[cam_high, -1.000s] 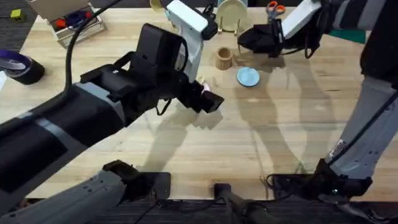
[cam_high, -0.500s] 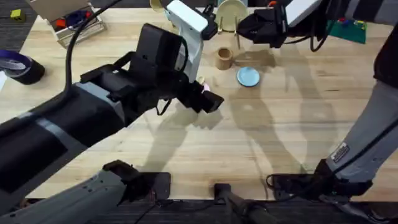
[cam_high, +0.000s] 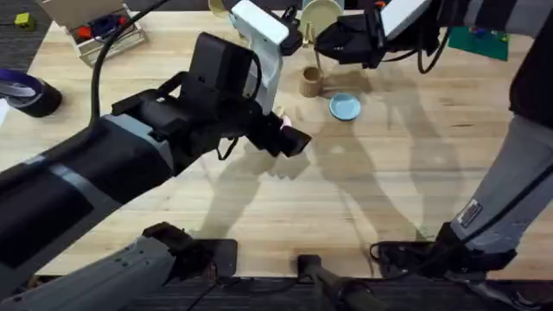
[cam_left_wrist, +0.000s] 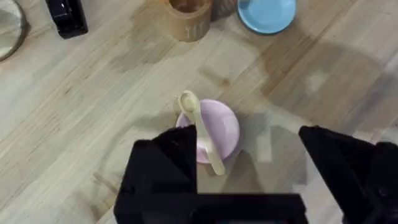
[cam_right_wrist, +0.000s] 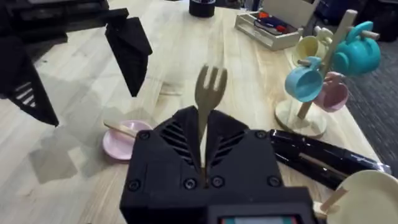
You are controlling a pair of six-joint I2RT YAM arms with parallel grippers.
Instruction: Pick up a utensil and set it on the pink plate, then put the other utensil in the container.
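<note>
The fork [cam_right_wrist: 208, 93] stands pinched in the right claw [cam_right_wrist: 204, 165], handle down between the fingers and prongs up, so its long axis runs across the claw. From above, this claw [cam_high: 333, 39] hangs just beyond the cup [cam_high: 311, 82], on the side away from the arm bases and slightly to the cup's right, so by my reading the fork need only be lowered handle-down into the cup's open mouth before release. The right arm is the nearer to the cup; the left is busy elsewhere. The spoon [cam_left_wrist: 202, 130] already lies across the pink plate [cam_left_wrist: 221, 127], its bowl overhanging the rim on the cup's side, and the plate sits on the bench [cam_left_wrist: 74, 112] well short of the cup [cam_left_wrist: 188, 17], toward the bases. The left claw [cam_left_wrist: 249, 168] hovers above the plate with its fingers spread and nothing between them. Just beside the cup, to its right and a little nearer the bases, is the blue plate [cam_high: 345, 106]; beyond the cup a pale dish on a rack [cam_high: 321, 19] stands close behind the right claw and could be brushed if the fork swings wide. A mug tree [cam_right_wrist: 323, 74] and a tray [cam_right_wrist: 270, 25] stand farther off.
</note>
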